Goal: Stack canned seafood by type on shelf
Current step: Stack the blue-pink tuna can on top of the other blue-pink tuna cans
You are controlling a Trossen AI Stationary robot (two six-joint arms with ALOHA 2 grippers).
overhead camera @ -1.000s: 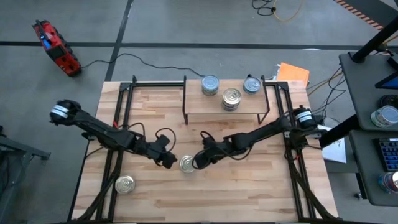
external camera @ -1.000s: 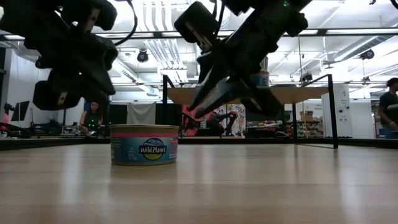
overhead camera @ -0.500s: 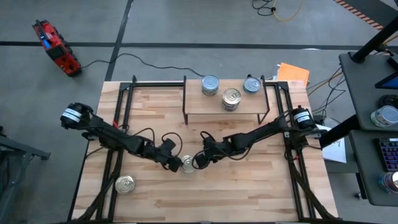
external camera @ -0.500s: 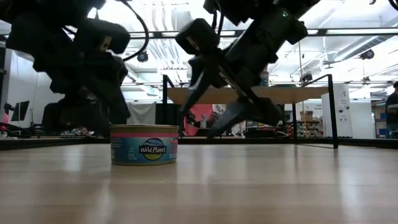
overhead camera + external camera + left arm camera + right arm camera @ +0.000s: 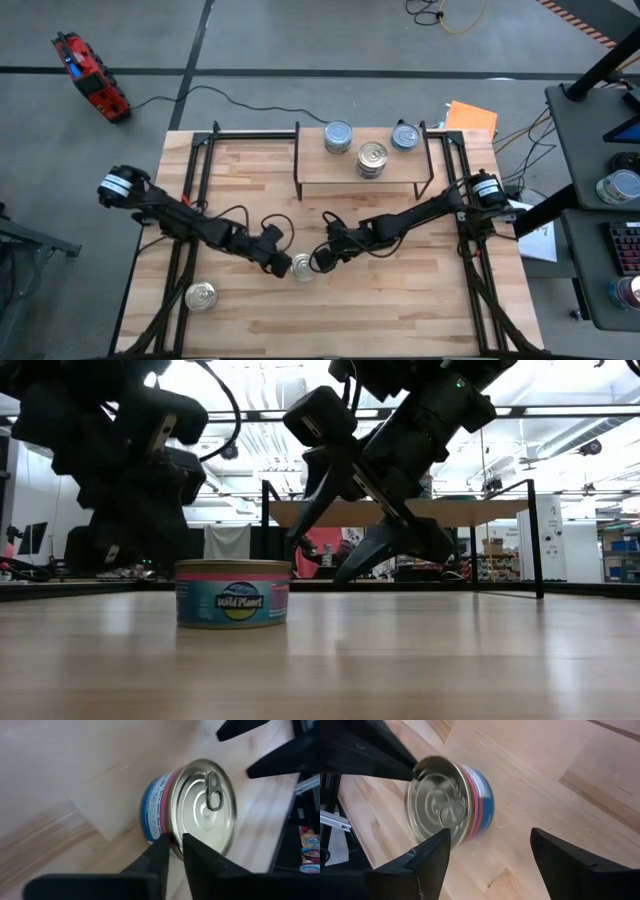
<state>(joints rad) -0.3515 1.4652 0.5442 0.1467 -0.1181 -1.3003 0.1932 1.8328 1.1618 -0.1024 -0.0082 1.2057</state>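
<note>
A short round tin (image 5: 303,265) with a silver pull-tab top and a blue and pink label (image 5: 233,593) stands on the tabletop's middle. My left gripper (image 5: 284,264) reaches it from the left, slanting down, and is shut on its rim (image 5: 174,844). My right gripper (image 5: 320,262) slants down from the right and is open, both fingers to the right of the tin (image 5: 451,805). The shelf (image 5: 330,172) at the far edge carries three tins (image 5: 338,137), (image 5: 372,158), (image 5: 404,135). Another tin (image 5: 201,296) sits near left. My left gripper pinches the tin's top rim (image 5: 170,839) on its left side, one finger on the outer wall, the other over the lid. The fingers slant down from the table's left. The tin stands upright with its base on the table. Whether my right gripper's finger (image 5: 437,851) touches the tin, I cannot tell.
The shelf's black metal legs (image 5: 297,160) and the table's black frame rails (image 5: 190,215) stand around the work area. Bare wood lies along the near edge and near right. An orange sheet (image 5: 470,118) lies beyond the far right corner.
My left gripper has come down and toward the right, up to the tin. My right gripper has opened and let go of the tin while staying in place. The tin has shifted a little on the table and stays upright.
</note>
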